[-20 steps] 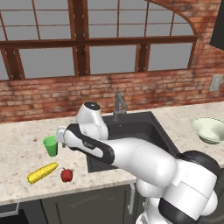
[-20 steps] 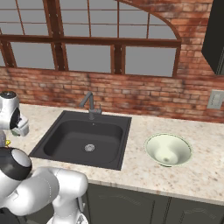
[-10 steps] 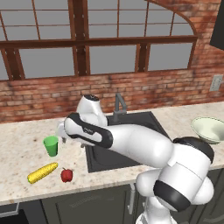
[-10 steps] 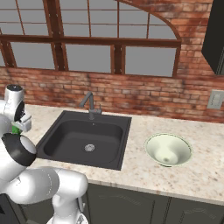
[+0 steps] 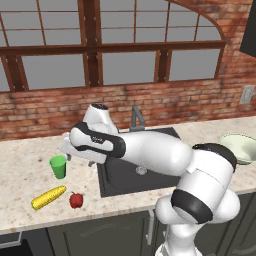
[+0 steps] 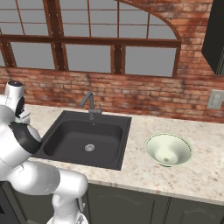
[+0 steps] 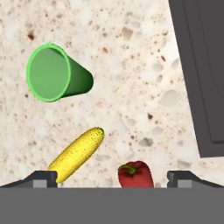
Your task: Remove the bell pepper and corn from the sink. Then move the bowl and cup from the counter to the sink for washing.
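The green cup [image 5: 58, 166] stands upright on the beige counter [image 5: 30, 170] left of the dark sink [image 5: 135, 172]. In front of it lie the yellow corn [image 5: 48, 197] and the red bell pepper [image 5: 76, 200]. My gripper [image 5: 79, 159] hangs open just right of the cup, above the counter and holding nothing. From the hand view I look down on the cup [image 7: 54, 73], the corn [image 7: 78, 153] and the pepper [image 7: 135, 174], with the gripper [image 7: 112, 178] spread wide over them. The pale bowl [image 6: 168, 149] rests on the counter right of the sink [image 6: 87, 140].
A grey faucet [image 6: 89, 105] rises at the back of the sink, with a silver drain [image 6: 89, 148] in the basin. A brick wall and window run behind the counter. The sink's rim [image 7: 197, 78] runs along the right side of the hand view.
The arm's elbow has risen higher while the hand stayed above the left counter by the cup. Cup, corn, pepper and bowl have not moved.
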Robot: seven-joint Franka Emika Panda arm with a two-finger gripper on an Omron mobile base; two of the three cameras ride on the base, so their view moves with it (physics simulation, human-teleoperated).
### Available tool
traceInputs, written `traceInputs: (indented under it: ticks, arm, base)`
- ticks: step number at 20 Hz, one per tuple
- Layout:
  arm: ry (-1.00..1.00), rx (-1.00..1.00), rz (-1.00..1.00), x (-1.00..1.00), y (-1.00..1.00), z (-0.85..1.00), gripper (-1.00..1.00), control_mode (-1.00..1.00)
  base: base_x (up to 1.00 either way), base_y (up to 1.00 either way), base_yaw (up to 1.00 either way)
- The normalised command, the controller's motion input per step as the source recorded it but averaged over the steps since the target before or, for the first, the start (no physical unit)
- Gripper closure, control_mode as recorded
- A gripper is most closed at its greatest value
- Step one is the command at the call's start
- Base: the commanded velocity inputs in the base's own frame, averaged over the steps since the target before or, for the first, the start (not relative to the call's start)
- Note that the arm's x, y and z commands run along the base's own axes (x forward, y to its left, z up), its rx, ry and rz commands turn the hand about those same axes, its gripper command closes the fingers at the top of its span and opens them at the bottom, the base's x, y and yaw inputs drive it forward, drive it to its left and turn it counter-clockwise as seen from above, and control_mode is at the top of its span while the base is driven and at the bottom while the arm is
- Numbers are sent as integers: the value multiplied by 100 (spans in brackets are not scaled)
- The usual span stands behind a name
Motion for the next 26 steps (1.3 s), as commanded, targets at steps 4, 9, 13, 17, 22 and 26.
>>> traceInputs:
  ticks: [4, 9, 13, 17, 22, 26]
  arm:
    - [2, 0, 0, 16, 8, 1, -100, -100]
    - [4, -1, 0, 8, 7, -4, -100, -100]
    - [0, -3, 0, 10, 9, -8, -100, -100]
    - [0, -4, 0, 9, 8, -11, -100, -100]
    - [0, -4, 0, 10, 11, -13, -100, -100]
    - [0, -3, 0, 11, 11, -7, -100, -100]
  base:
    - [0, 0, 0]
    - [0, 0, 0]
    - [0, 0, 0]
    - [0, 0, 0]
    - [0, 0, 0]
    - [0, 0, 0]
